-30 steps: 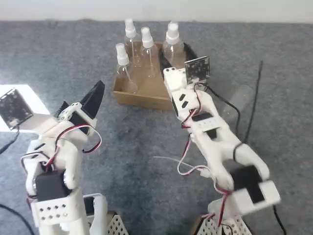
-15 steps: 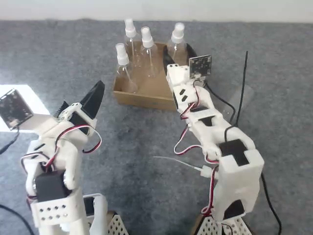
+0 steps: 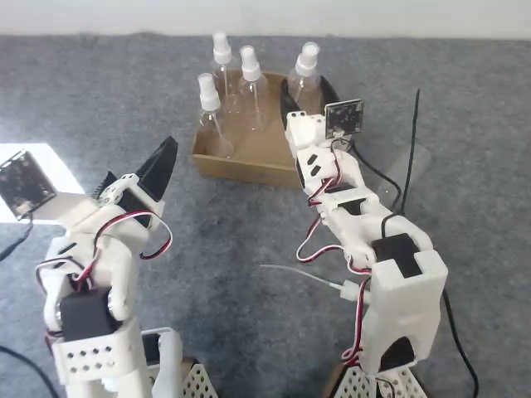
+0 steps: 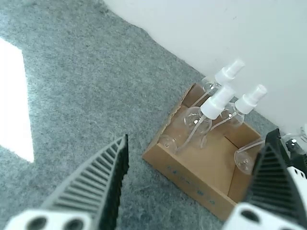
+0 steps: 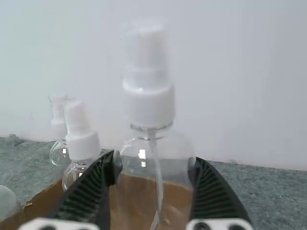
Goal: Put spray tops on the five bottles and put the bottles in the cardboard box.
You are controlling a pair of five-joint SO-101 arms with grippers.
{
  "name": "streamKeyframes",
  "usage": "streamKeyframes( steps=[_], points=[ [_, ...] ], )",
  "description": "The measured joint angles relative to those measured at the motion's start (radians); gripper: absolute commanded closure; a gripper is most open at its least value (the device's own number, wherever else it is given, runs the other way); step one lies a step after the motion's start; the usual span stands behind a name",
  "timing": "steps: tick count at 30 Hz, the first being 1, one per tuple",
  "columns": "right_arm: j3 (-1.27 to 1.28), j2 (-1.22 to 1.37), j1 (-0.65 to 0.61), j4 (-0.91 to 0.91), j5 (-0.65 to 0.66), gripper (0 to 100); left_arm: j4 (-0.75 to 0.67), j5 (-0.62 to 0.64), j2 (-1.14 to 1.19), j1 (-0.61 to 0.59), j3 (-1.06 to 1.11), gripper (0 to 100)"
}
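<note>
Three clear bottles with white spray tops (image 3: 207, 115) (image 3: 221, 63) (image 3: 250, 80) stand in the left half of the cardboard box (image 3: 235, 166). A further spray-topped bottle (image 3: 305, 76) (image 5: 147, 120) is upright over the box's right end, and my right gripper (image 3: 303, 93) (image 5: 151, 167) is shut on its body. My left gripper (image 3: 160, 164) (image 4: 196, 143) hangs open on the near left side of the box, nothing between its fingers. In the left wrist view the box (image 4: 192, 179) and the standing bottles (image 4: 214, 103) lie ahead.
Grey carpet covers the floor, with a white wall behind the box. A white sheet (image 3: 50, 162) lies at the left edge. A loose white cable tie (image 3: 299, 275) lies on the carpet by the right arm, and black cables (image 3: 411, 157) run on the right.
The right arm has swung round and shifted the held bottle a little to the right and lower over the box's right end. The left arm has not moved.
</note>
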Motion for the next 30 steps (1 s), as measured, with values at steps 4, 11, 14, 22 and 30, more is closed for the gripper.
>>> streamKeyframes(
  steps=[4,11,14,22,30],
  points=[
    [0.000,0.000,0.000,0.000,0.003,98.9,0.000,0.000,0.000,0.000,0.000,62],
    [-0.003,0.095,0.000,-0.008,0.003,98.9,0.000,0.000,0.000,0.000,0.000,62],
    [-0.028,0.137,-0.002,-0.009,0.003,98.9,0.000,0.000,0.000,0.000,0.000,62],
    [-0.040,0.170,0.000,-0.077,0.005,99.3,0.000,0.000,0.000,0.000,0.000,62],
    [-0.064,0.249,0.000,-0.123,0.006,99.3,0.000,0.000,0.000,0.000,0.000,62]
  ],
)
